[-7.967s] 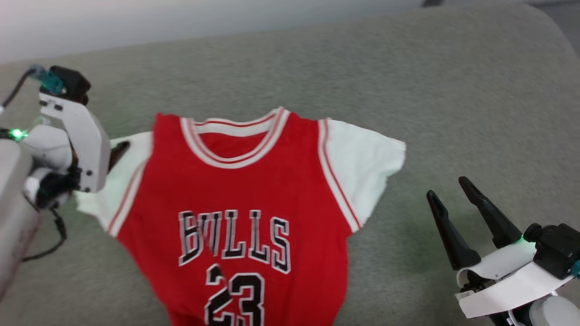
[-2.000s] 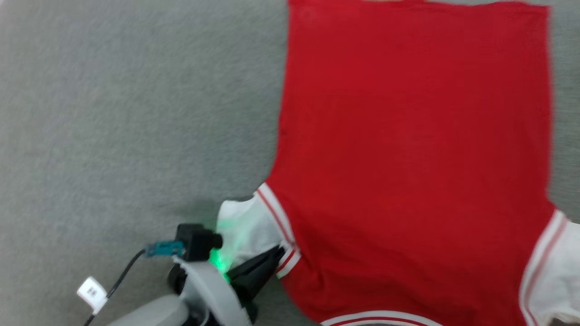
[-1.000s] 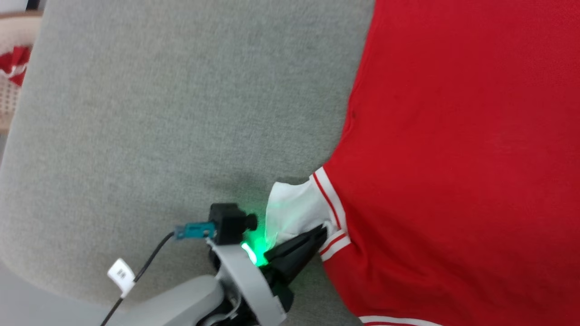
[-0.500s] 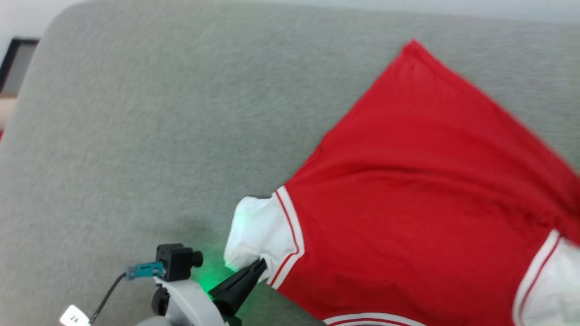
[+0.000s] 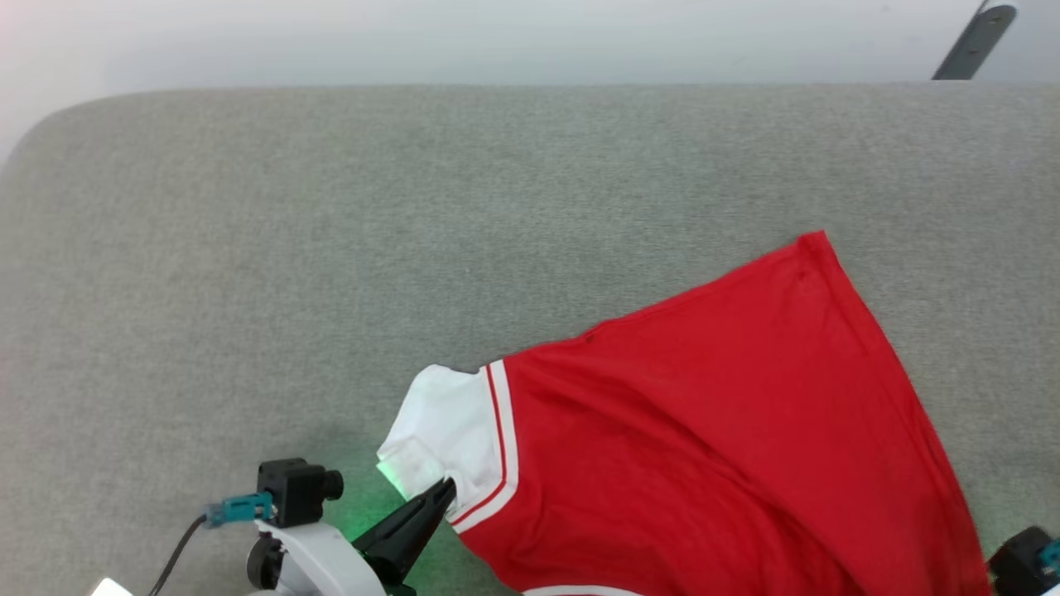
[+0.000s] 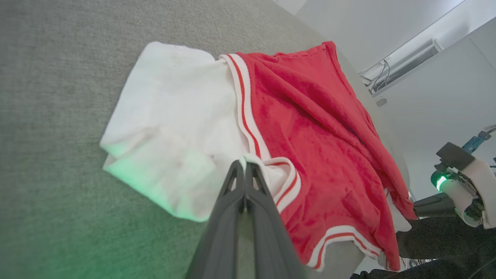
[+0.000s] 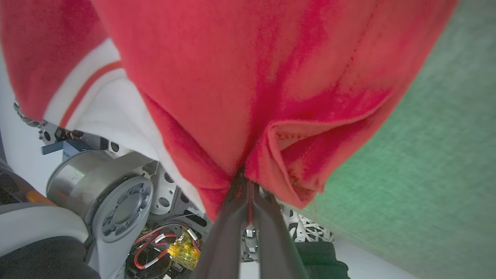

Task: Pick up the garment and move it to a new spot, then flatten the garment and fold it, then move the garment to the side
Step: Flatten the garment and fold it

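The garment (image 5: 712,430), a red T-shirt with white sleeves, lies back side up on the grey cushion (image 5: 331,248), its hem corner pointing to the far right. My left gripper (image 5: 447,490) is shut on the striped trim by the white sleeve (image 5: 443,430) at the lower left. In the left wrist view the garment (image 6: 310,128) is pinched at the sleeve trim by that gripper (image 6: 245,166). My right gripper (image 7: 248,182) is shut on a bunched red fold of the garment (image 7: 248,77), which hangs in front of the camera.
The grey cushion's far edge (image 5: 530,87) runs across the top, with a pale wall behind and a dark bar (image 5: 965,41) at the top right. My right wrist camera block (image 5: 1023,563) peeks in at the lower right. The robot's base (image 7: 116,205) shows under the garment.
The head view has swung, so the picture has shifted. The garment's far end has dragged down and right toward me, now lying slanted. Both grippers stay shut on it.
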Controlling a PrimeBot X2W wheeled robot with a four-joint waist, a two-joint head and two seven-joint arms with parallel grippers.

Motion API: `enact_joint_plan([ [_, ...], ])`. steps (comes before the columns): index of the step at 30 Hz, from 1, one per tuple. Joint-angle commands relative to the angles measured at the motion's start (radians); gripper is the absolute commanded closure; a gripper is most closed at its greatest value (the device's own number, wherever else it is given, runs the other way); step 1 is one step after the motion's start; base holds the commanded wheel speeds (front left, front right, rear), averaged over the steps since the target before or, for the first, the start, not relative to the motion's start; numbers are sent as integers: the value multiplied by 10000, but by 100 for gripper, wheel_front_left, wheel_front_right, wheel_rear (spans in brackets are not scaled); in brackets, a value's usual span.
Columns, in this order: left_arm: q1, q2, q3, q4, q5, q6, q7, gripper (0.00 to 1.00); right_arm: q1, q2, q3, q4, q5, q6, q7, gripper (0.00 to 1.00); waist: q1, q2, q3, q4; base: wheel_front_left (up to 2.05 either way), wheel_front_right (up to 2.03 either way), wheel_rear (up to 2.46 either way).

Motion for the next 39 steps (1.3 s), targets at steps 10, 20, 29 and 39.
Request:
enact_joint_plan([
  [10, 66, -39, 171, 105, 150, 21, 5, 100, 386, 397, -1403, -577, -1084, -13, -576, 0, 0, 0, -60, -226, 0, 0, 0],
  [20, -180, -477, 129, -13, 562, 21, 20, 100, -156, -303, -4304, -1882, -1065, -13, -445, 0, 0, 0, 260, 257, 0, 0, 0],
  [29, -937, -929, -123, 63, 687, 21, 59, 100, -3895, 1106, -3283, -428, -2554, -13, -653, 0, 0, 0, 1201, 995, 0, 0, 0],
  [39, -1625, -1580, -506, 313, 765, 21, 24, 100, -6907, 1580, -275, 2609, -3104, -13, -321, 0, 0, 0, 1970, 1679, 0, 0, 0],
])
